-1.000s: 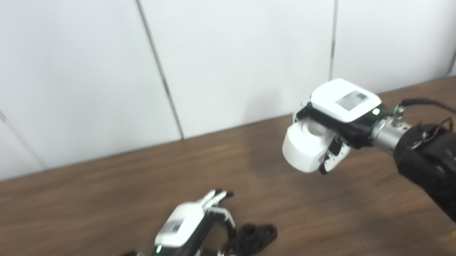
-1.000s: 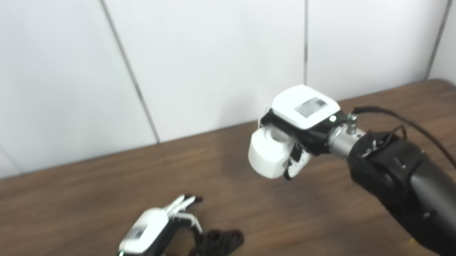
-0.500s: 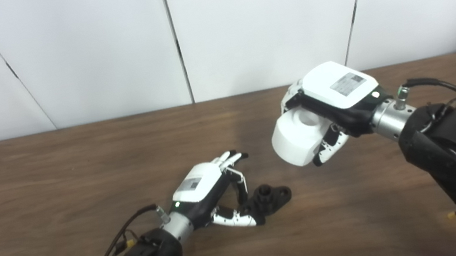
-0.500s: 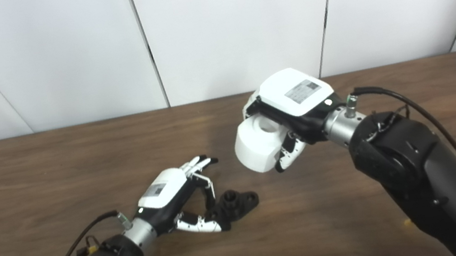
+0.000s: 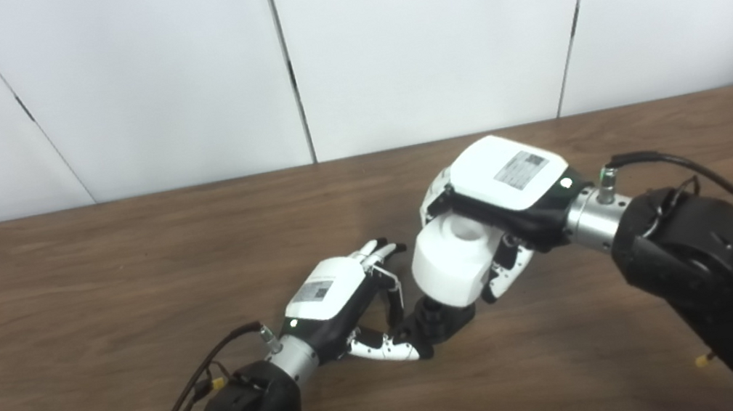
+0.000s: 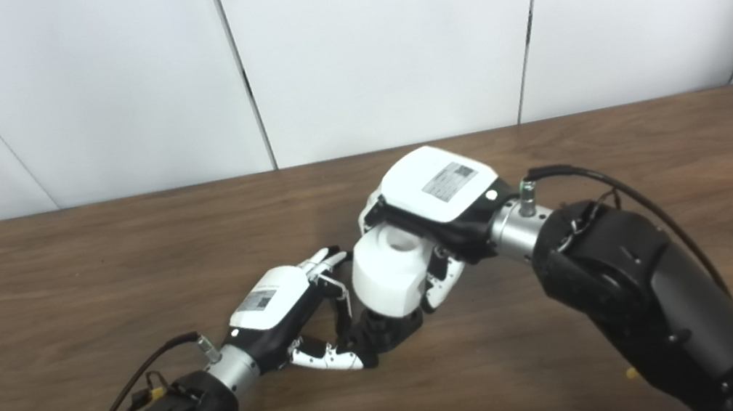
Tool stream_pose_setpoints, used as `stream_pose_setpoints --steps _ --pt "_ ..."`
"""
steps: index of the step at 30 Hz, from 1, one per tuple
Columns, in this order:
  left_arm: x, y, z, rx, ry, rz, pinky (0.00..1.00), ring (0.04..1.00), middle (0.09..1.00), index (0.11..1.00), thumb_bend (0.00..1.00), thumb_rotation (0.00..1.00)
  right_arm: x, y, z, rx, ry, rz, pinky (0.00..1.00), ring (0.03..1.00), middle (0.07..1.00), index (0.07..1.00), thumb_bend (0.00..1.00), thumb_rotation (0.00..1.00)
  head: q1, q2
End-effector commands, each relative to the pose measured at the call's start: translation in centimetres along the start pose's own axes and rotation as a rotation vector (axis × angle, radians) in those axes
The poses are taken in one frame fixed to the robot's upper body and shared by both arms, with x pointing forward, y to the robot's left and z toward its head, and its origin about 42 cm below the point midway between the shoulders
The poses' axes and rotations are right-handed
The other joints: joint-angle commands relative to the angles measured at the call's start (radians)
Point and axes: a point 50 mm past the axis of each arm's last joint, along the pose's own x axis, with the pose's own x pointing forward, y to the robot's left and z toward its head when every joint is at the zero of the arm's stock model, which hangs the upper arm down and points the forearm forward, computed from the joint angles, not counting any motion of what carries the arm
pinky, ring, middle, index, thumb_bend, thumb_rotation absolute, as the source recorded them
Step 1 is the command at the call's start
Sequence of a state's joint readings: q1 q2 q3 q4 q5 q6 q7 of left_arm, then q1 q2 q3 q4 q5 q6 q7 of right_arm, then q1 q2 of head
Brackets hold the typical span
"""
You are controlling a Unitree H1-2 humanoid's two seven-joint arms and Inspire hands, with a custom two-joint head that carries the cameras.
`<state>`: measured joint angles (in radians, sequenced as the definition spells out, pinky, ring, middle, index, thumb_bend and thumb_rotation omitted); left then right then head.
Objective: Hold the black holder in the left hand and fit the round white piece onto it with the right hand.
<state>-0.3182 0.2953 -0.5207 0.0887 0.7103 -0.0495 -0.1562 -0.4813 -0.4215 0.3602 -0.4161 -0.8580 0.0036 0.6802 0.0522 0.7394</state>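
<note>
Both hands, left point(image 5: 333, 299) and right point(image 5: 506, 180), have white labelled shells, green lights, silver wrists, black forearms and black cables.

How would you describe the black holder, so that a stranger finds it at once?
Look at the middle of the brown table, where the two hands meet. The black holder lies low, under the round white piece and beside the left hand. It is the only small, dark, loose part.

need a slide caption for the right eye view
Right robot hand lowers the round white piece onto the black holder, which the left robot hand steadies on the wooden table.
</note>
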Motion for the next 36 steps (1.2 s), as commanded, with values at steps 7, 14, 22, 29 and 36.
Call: stream_pose_setpoints --steps 7,14,22,29,36 --pt "-0.4 -3.0 0.4 0.009 0.034 -0.141 0.95 1.000 0.950 0.488 0.52 0.07 1.9 -1.3 0.5 -0.041 -0.039 -0.017 0.82 0.791 0.714 0.480 0.53 0.15 0.009 0.005" --pt "-0.3 -3.1 0.7 0.007 0.030 -0.139 0.95 1.000 0.949 0.488 0.52 0.07 2.6 -0.3 0.6 -0.042 -0.043 0.008 0.82 0.792 0.719 0.480 0.53 0.15 0.014 0.007" --pt "-0.4 -3.0 0.9 0.011 0.027 -0.143 0.95 1.000 0.955 0.488 0.52 0.07 3.1 0.4 0.5 -0.032 -0.043 0.019 0.82 0.790 0.719 0.480 0.53 0.15 0.016 0.013" --pt "-0.5 -2.9 1.0 0.005 0.029 -0.134 0.95 1.000 0.950 0.487 0.52 0.07 3.3 1.0 0.5 -0.039 -0.056 0.043 0.83 0.793 0.728 0.481 0.53 0.15 0.017 0.018" --pt "-0.5 -2.9 0.9 -0.002 0.022 -0.130 0.95 1.000 0.953 0.487 0.52 0.07 3.1 1.8 0.4 -0.063 -0.070 0.098 0.85 0.793 0.716 0.481 0.53 0.15 0.019 0.023"
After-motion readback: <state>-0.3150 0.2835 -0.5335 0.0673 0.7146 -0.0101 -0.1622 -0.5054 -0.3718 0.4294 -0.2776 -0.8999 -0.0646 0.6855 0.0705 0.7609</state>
